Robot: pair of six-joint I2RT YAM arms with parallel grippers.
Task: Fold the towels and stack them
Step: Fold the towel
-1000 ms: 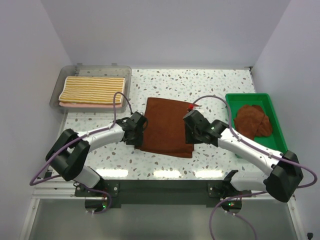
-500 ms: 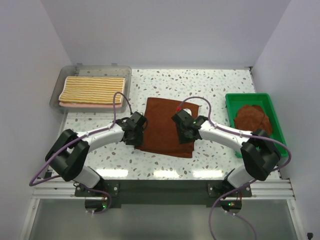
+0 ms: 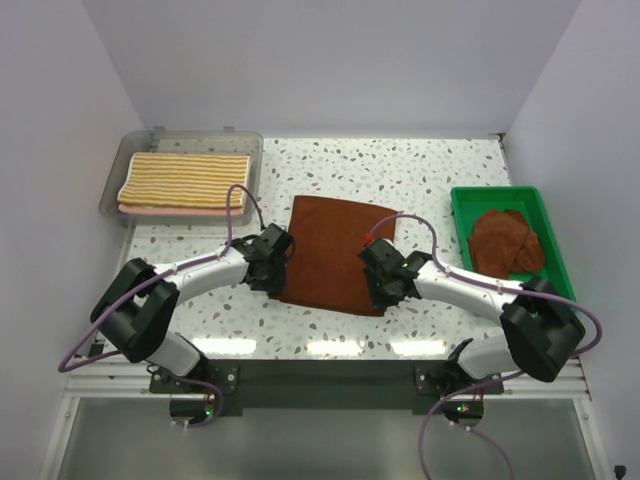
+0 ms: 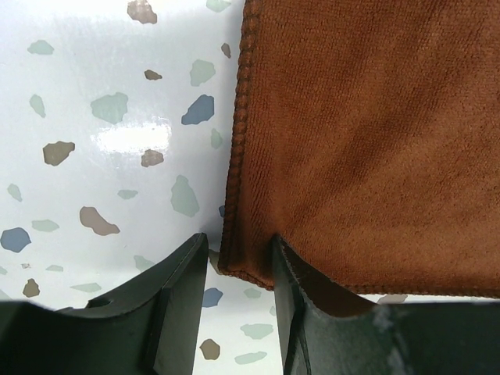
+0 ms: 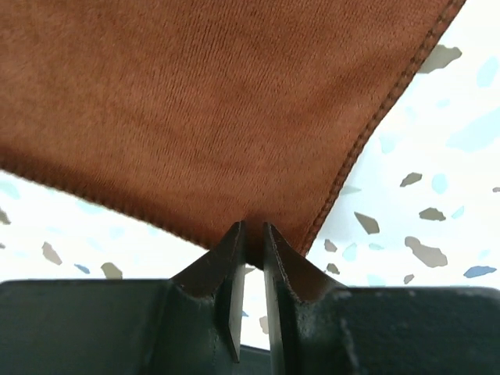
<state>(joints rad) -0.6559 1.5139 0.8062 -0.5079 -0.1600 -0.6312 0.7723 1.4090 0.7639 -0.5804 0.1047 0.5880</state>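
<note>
Rust-brown towel corner pinched by right pincer.

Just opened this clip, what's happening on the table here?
Both arms are working on a brown towel lying flat mid-table. The left pincer straddles its near left corner, jaws apart and not clamped. The right pincer is pinched on the near right corner. A striped towel lies folded on a pink towel in the clear bin at the back left. A second brown towel sits crumpled in the green tray, not yet folded.
</note>
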